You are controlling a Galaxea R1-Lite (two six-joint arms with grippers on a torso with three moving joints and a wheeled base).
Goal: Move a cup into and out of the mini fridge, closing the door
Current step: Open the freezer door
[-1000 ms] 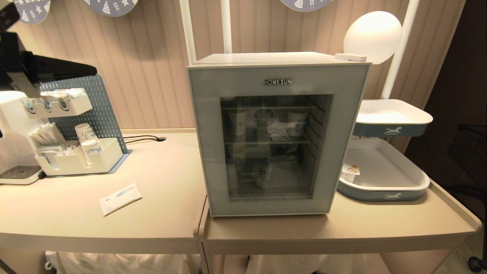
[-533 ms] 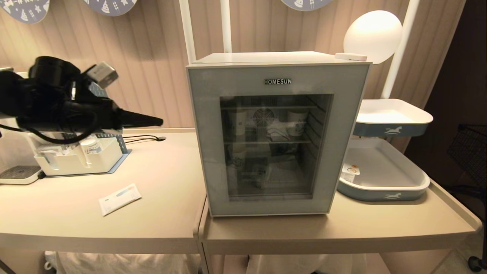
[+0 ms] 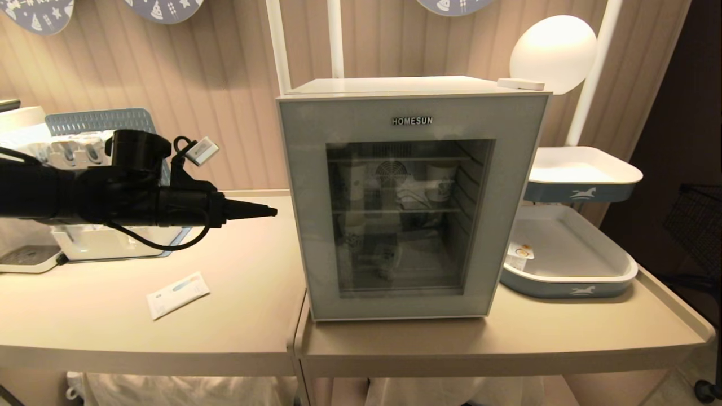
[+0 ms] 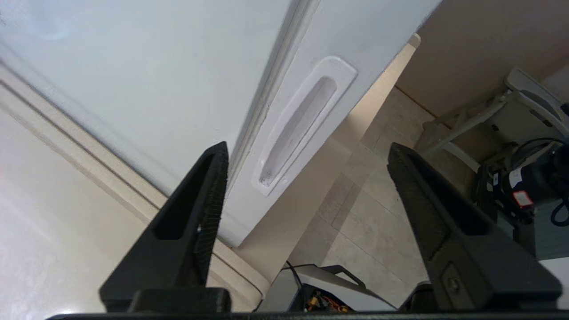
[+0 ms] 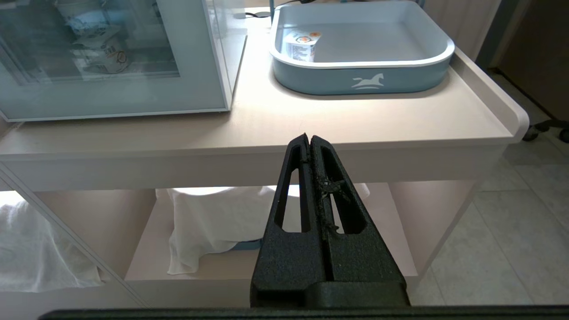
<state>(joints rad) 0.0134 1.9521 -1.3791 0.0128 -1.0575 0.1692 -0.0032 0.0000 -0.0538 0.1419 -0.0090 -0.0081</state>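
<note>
The white mini fridge (image 3: pixel 395 85) stands mid-table with its grey-blue glass door (image 3: pixel 304 197) shut. Through the glass a small white cup (image 3: pixel 388 258) shows dimly on the lower shelf, also seen in the right wrist view (image 5: pixel 104 55). My left gripper (image 3: pixel 271 212) reaches in level from the left, close to the fridge's left side. In the left wrist view it (image 4: pixel 306 146) is open and empty, facing the recessed side handle (image 4: pixel 302 129) at the door's edge. My right gripper (image 5: pixel 309 135) is shut and empty, parked low before the table's front edge.
A blue tray (image 3: pixel 569 288) right of the fridge holds a small cup with an orange mark (image 3: pixel 519 255); another tray (image 3: pixel 581 193) sits above it. A white organiser (image 3: pixel 113 242) stands behind my left arm. A sachet (image 3: pixel 177 294) lies front left.
My left arm has swung down and to the right from the upper left corner, bringing its gripper close to the fridge's left side. The fridge and the right arm have not moved.
</note>
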